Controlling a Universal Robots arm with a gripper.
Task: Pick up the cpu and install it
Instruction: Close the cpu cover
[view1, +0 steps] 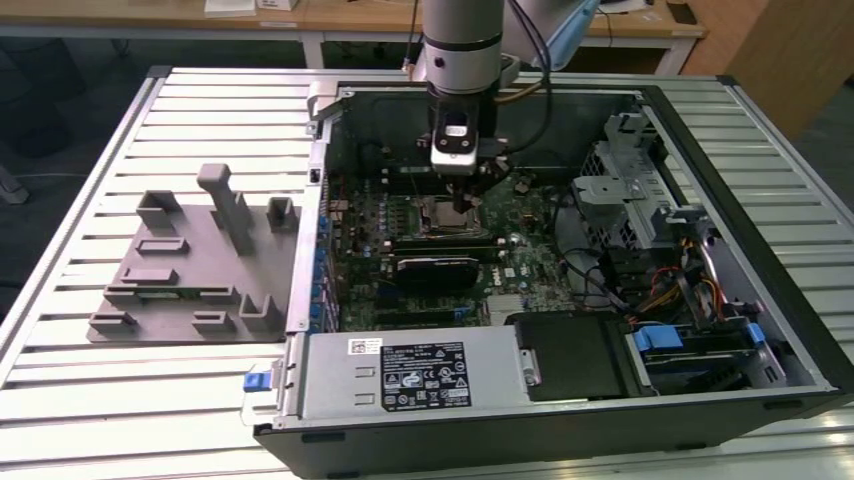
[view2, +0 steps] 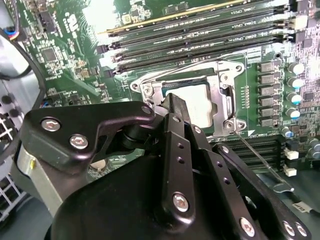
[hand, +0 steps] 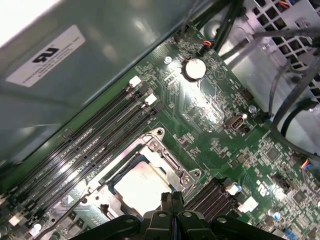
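The cpu (hand: 142, 187) lies flat in the motherboard's socket, its silver-grey top plate ringed by the open metal frame (hand: 172, 162); it also shows in the second wrist view (view2: 200, 100) and in the exterior view (view1: 441, 213). My gripper (view1: 461, 203) reaches straight down into the open computer case, just above the cpu's edge. In both wrist views the black fingertips (hand: 172, 198) (view2: 175, 105) are pressed together with nothing between them. The fingers hide part of the cpu's near edge.
Memory slots (view2: 200, 30) run alongside the socket, and a thin socket lever (view2: 260, 160) sticks out on its other side. A grey plastic fixture (view1: 200, 260) stands at the exterior view's left. Power supply (view1: 414, 375), drive cage (view1: 627, 190) and cables (view1: 667, 290) crowd the case.
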